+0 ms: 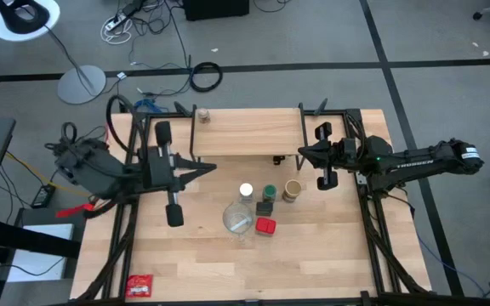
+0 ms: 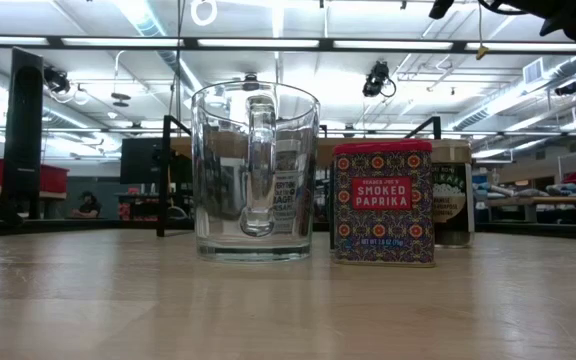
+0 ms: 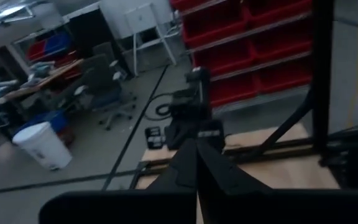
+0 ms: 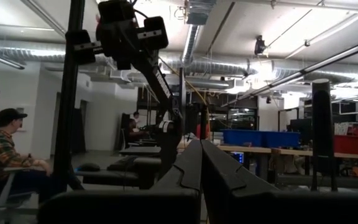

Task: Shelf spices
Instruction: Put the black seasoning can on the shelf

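- The counter point(image 1: 313, 263) carries everything; your two arms sit at its sides, both pulled clear of the cluster of spices in the middle.
- The shelf point(image 1: 247, 133) stands at the far edge of the counter, with one tan-lidded jar point(image 1: 202, 115) already on its plank near the left end.
- The glass mug point(image 1: 237, 219) sits at the left edge of the cluster, touching or almost touching its neighbours. It is not a spice, so if you reach past it carelessly a finger could knock it over.
- Your left gripper point(image 1: 209, 168) hovers left of the cluster, fingers pressed fully together with nothing between them. You must open them before any grasp, or they will just shove a jar.
- Your right gripper point(image 1: 302, 153) waits by the shelf's right end, fingers likewise shut tight and empty.
- The red paprika tin point(image 2: 383, 203) stands upright just beside the mug; the dark green tin point(image 1: 264, 206) is right behind it. They are packed so close that a wide approach could topple both.
- The white-lidded jar point(image 1: 246, 191), green-lidded jar point(image 1: 270, 192) and another tan-lidded jar point(image 1: 292, 189) line up nearer the shelf. They are narrow and upright, so they would probably tip easily if clipped.
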You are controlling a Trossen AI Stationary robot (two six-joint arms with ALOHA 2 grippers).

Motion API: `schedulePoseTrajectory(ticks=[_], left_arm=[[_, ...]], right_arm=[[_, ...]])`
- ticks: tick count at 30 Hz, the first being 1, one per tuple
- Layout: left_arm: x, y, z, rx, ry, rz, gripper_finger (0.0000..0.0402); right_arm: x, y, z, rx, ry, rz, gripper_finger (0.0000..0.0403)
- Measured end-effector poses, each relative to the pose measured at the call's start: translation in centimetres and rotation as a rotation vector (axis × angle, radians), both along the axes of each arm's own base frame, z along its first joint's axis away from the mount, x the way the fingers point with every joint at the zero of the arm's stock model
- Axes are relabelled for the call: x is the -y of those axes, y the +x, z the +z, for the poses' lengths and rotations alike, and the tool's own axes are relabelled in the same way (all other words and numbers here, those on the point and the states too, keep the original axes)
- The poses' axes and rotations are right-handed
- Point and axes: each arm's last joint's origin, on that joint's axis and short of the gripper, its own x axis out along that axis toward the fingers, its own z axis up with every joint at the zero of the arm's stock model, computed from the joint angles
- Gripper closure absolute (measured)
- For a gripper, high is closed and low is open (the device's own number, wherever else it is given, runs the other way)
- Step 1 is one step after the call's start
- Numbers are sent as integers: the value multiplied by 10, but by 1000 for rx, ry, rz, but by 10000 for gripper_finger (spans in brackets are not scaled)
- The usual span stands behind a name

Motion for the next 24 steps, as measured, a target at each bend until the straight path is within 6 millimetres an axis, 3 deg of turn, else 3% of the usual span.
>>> schedulePoseTrajectory(ticks=[7,13,16,20,24], left_arm=[[15,16,-1,51,-1,-137,401],[38,55,-31,127,36,-266,401],[42,73,-54,124,31,-313,401],[42,103,-103,112,16,-368,401],[28,126,-149,162,-89,-403,401]], right_arm=[[0,0,0,0,3,-7,400],[0,0,0,1,8,-6,399],[0,0,1,7,10,-6,400],[0,0,1,7,10,-6,400],[0,0,1,7,12,-8,400]])
